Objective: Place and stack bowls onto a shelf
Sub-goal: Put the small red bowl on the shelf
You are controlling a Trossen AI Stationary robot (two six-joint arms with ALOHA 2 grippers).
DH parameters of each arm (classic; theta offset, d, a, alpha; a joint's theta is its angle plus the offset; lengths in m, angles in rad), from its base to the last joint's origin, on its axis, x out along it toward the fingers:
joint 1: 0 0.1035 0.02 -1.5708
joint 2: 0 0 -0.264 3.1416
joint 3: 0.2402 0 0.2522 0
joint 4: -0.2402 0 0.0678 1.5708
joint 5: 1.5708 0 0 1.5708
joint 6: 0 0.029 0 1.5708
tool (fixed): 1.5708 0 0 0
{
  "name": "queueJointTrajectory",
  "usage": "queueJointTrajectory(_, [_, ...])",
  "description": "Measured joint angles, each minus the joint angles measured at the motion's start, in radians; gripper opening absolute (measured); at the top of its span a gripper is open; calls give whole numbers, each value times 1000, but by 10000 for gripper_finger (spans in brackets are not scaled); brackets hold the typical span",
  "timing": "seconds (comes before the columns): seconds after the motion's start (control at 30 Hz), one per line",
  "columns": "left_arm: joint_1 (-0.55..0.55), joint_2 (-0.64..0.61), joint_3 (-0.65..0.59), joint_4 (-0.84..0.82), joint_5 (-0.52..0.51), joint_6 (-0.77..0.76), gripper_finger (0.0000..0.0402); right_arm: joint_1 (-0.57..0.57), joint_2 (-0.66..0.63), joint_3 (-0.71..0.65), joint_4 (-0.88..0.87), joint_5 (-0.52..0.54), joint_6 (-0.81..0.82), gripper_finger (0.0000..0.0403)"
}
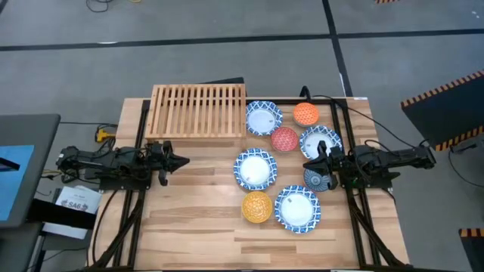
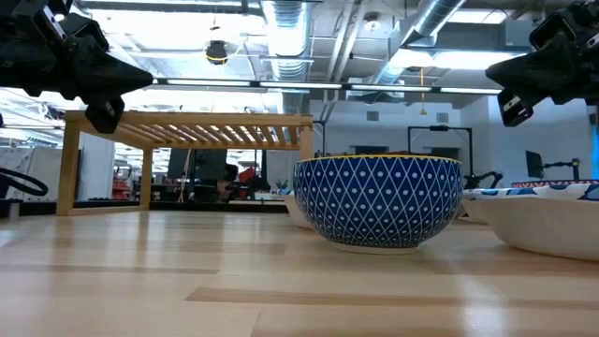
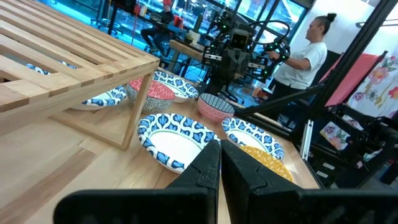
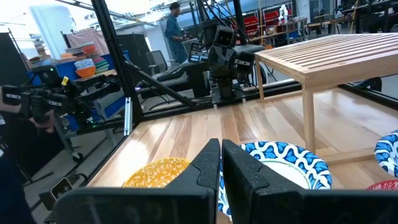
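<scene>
The shelf is a light-wood slatted rack standing at the table's far edge, nothing on it. All the bowls sit on the tabletop to its right: wide blue-and-white ones, and smaller ones in orange, red, yellow and dark blue, the last partly under my right arm. My left gripper is shut and hovers near the shelf's front left. My right gripper is shut, raised above the table beside the dark blue bowl.
Bare tabletop lies in front of the shelf and along the near left. Dark frame rails run along both table sides. People stand beyond the table in the room. The yellow-rimmed bowl and a blue-and-white one stand closest to the near edge.
</scene>
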Motion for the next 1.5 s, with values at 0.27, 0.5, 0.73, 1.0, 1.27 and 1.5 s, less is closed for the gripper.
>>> queueJointTrajectory(0.27, [0,0,0,200,-90,-317,0,0,0,0,0,0,0,44])
queueJointTrajectory(0.5, [0,45,92,306,-106,-239,7,0,0,0,0,0,0,44])
queueJointTrajectory(0.73, [0,330,324,224,-155,-79,65,0,0,0,0,0,0,44])
queueJointTrajectory(1.0, [-2,673,582,211,-150,-57,118,0,0,0,1,0,0,44])
queueJointTrajectory(1.27, [-8,868,746,209,-124,-47,124,-1,-1,0,304,33,186,44])
queueJointTrajectory(1.5, [-7,938,786,214,-197,22,124,-1,39,71,609,123,314,44])
